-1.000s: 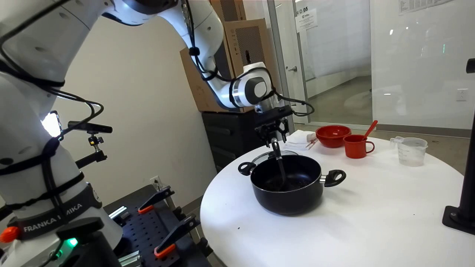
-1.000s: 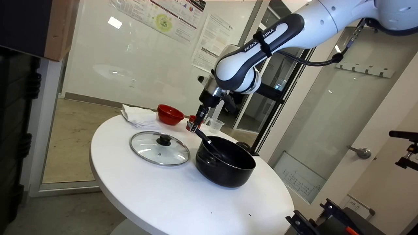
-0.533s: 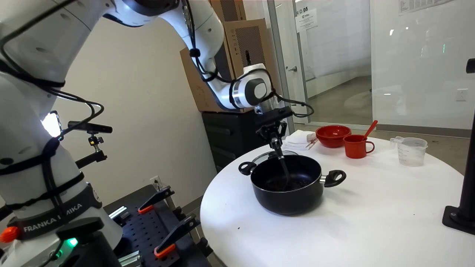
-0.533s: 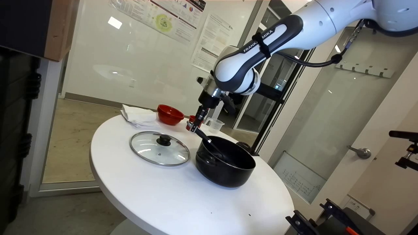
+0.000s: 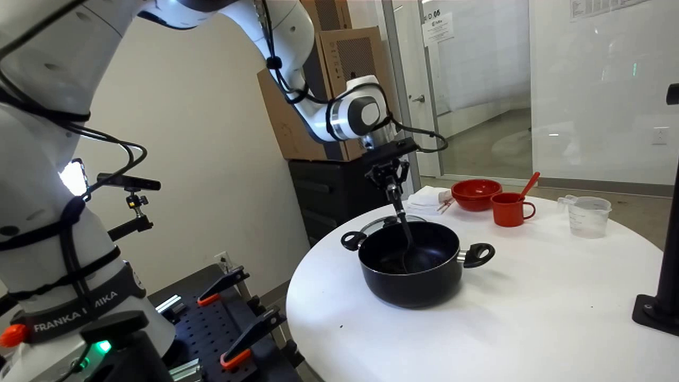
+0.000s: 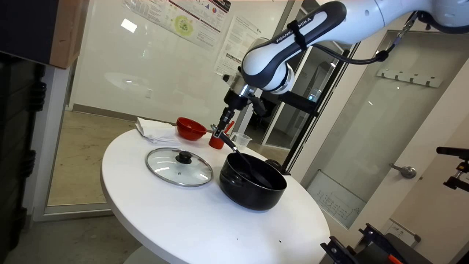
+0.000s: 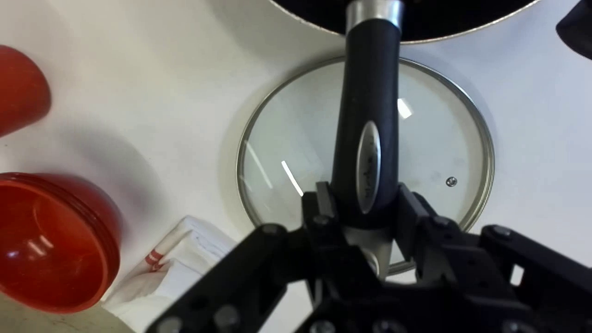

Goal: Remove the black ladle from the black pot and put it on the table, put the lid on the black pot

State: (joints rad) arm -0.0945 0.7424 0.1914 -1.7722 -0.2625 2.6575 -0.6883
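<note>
White-walled room with glass panels (image 5: 482, 53), cardboard boxes (image 5: 355, 69) stacked above black drawers (image 5: 339, 193). Round table (image 5: 530, 318), white top. On it: the black pot (image 5: 411, 289), upright, loop handles out on two sides. The black ladle (image 7: 370, 97) is tilted, lower end down inside the pot, handle up past the rim. The gripper (image 7: 365, 199) has its jaws pinching the ladle handle near the top end, a finger on each side. In the wrist view the handle shows a silver oval and a silver collar. Can't tell whether the ladle touches the pot's bottom. The lid (image 6: 174, 169), glass with metal rim, lies on the table just beside the pot, black knob up; in the wrist view ladle and gripper cover part of it. Also on the table, in an exterior view: stacked red bowls (image 5: 476, 199), red mug (image 5: 506, 212) with a red spoon (image 5: 530, 184) leaning in it, clear measuring cup (image 5: 590, 218), folded white cloth (image 5: 424, 199) near the bowls, black post (image 5: 669, 265) at the edge.
</note>
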